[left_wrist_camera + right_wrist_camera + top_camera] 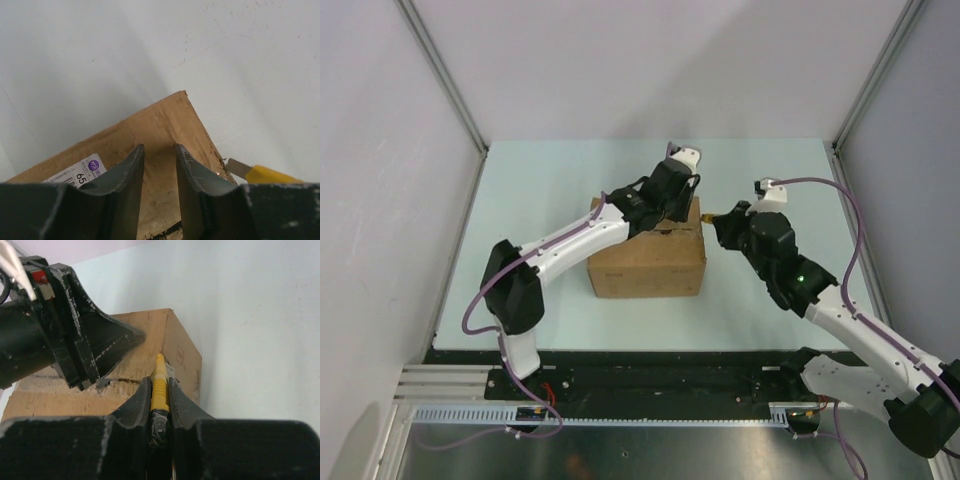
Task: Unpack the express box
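Reaching from its base at the near left of the table, the left arm stretches up and to the right across a brown cardboard box. Its wrist bends down, so the left gripper points at the far part of the box top. Its two dark fingers stand apart with a narrow gap between them. Bare cardboard shows through the gap and nothing is clamped there. A white printed label lies on the box top just left of these fingers.

The right arm rises from the near right and angles far and left, bringing the right gripper to the box's far right corner. Its fingers are clamped tight on a yellow knife. The knife's tip points at the right top edge of the box, close to that corner. Whether the blade is in the cardboard cannot be told. A thin, ragged dark line runs across the top of the box beside the left gripper.

The box sits in the middle of the table, its flaps lying flat, with its near side facing the arm bases. The table surface is a pale green-white. Plain pale grey walls close it in on the left, right and far sides, joined by metal corner posts. Purple cables loop along both arms, and a black base plate runs along the near edge.
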